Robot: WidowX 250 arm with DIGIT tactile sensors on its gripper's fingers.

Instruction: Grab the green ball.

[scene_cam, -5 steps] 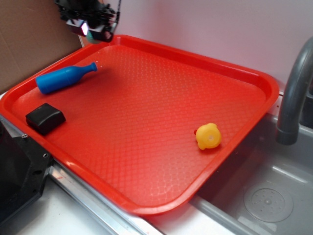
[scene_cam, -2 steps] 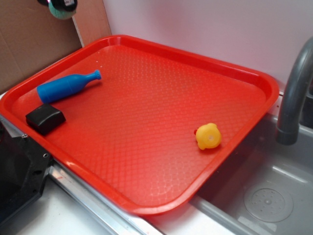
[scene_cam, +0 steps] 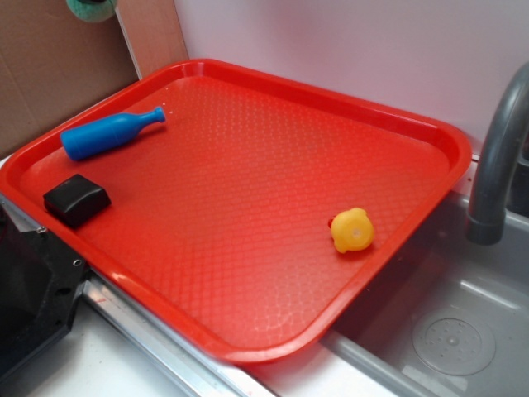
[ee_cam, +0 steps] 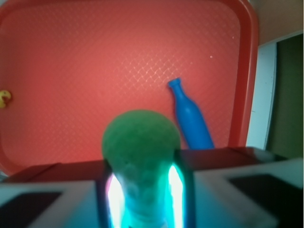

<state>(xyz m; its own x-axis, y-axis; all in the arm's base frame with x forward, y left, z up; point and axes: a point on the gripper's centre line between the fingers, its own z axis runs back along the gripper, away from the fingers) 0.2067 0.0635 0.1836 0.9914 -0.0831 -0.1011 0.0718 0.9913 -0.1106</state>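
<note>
The green ball point(ee_cam: 141, 142) fills the lower middle of the wrist view, pinched between the two lit pads of my gripper point(ee_cam: 141, 183), which is shut on it high above the red tray point(ee_cam: 71, 71). In the exterior view only the ball's pale teal underside point(scene_cam: 89, 9) shows at the top left edge, in front of the cardboard; the gripper itself is cut off by the frame there.
A blue bottle-shaped toy point(scene_cam: 107, 134) lies at the tray's far left, a black block point(scene_cam: 76, 199) near the left rim, a yellow duck point(scene_cam: 352, 230) toward the right. A grey faucet point(scene_cam: 498, 157) and sink point(scene_cam: 446, 331) sit to the right of the tray point(scene_cam: 248, 347).
The gripper has risen with the ball and left the top of the exterior view. The blue bottle shifted slightly on the tray.
</note>
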